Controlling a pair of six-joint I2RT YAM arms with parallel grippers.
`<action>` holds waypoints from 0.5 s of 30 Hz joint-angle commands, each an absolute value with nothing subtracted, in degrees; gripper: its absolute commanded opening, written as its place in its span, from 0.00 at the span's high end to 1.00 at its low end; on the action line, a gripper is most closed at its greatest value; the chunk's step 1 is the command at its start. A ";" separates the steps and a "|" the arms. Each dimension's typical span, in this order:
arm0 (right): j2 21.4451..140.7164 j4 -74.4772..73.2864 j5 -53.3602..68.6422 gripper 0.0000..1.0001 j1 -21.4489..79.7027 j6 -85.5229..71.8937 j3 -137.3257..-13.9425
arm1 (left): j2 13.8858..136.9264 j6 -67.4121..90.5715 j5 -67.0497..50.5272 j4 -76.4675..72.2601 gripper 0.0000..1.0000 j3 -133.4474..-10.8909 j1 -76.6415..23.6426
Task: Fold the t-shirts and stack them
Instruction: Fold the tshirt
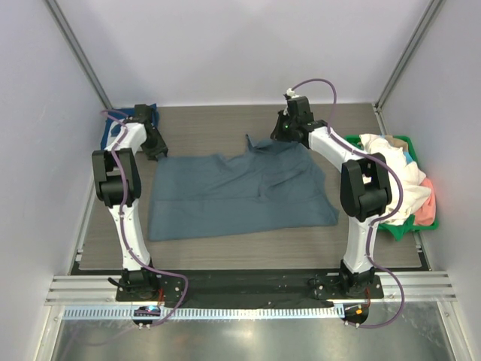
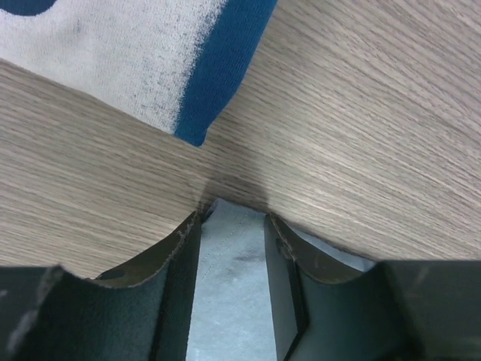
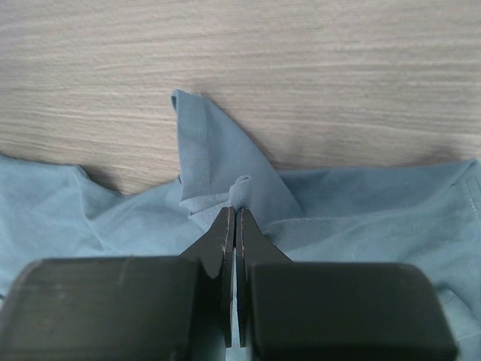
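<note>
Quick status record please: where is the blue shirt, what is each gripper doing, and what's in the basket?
blue shirt: spread out on the table, wrinkled
right gripper: shut, pinching the shirt's far edge
left gripper: jaws apart at the shirt's far-left corner, cloth between them
navy shirt: far-left table corner, beside left gripper
basket: right side, heaped with shirts

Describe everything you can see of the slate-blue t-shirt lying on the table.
The slate-blue t-shirt is soft, wrinkled cloth, spread mostly flat on the wooden table. The right fingers are shut on a small bunch of its far edge, beside a pointed flap. The left fingers stand apart over its far left corner, cloth showing between them.
</note>
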State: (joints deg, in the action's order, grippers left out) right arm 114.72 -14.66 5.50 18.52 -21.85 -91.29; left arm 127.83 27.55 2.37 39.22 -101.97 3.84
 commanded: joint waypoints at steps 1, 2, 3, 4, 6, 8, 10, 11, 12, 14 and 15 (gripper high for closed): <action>109.95 -12.39 6.33 0.99 18.63 -22.50 -90.70 | 129.02 26.02 1.32 37.18 0.60 -103.54 4.13; 109.86 -12.39 6.33 0.99 18.63 -22.59 -90.44 | 129.28 26.10 0.36 37.09 0.61 -103.36 4.04; 109.78 -12.39 6.42 0.98 18.63 -22.59 -90.35 | 129.46 26.19 0.35 37.00 0.62 -103.27 4.04; 109.69 -12.31 6.33 0.99 18.63 -22.50 -90.18 | 129.46 26.10 -1.39 36.39 0.63 -102.84 4.04; 109.42 -12.30 6.33 0.99 18.63 -22.41 -89.56 | 129.38 26.19 -1.76 35.78 0.72 -102.31 4.04; 108.90 -12.22 6.50 0.99 18.55 -22.41 -88.69 | 129.29 26.19 -2.37 35.25 0.84 -102.04 4.04; 108.63 -12.13 6.59 0.99 18.54 -22.50 -88.16 | 129.20 26.10 -2.90 35.24 0.92 -102.04 4.04; 108.37 -12.22 6.59 0.99 18.46 -22.50 -87.63 | 129.11 26.10 -2.81 35.16 1.00 -101.95 3.96; 107.76 -12.04 6.59 0.99 18.28 -22.67 -87.45 | 128.50 26.02 -2.73 35.24 1.00 -102.04 3.96; 106.88 -12.04 6.77 0.99 18.11 -22.94 -86.75 | 127.27 26.37 -2.37 35.68 1.00 -101.78 3.96; 105.57 -12.04 6.59 0.99 18.02 -23.03 -86.49 | 125.44 26.45 -2.20 35.94 1.00 -101.52 4.04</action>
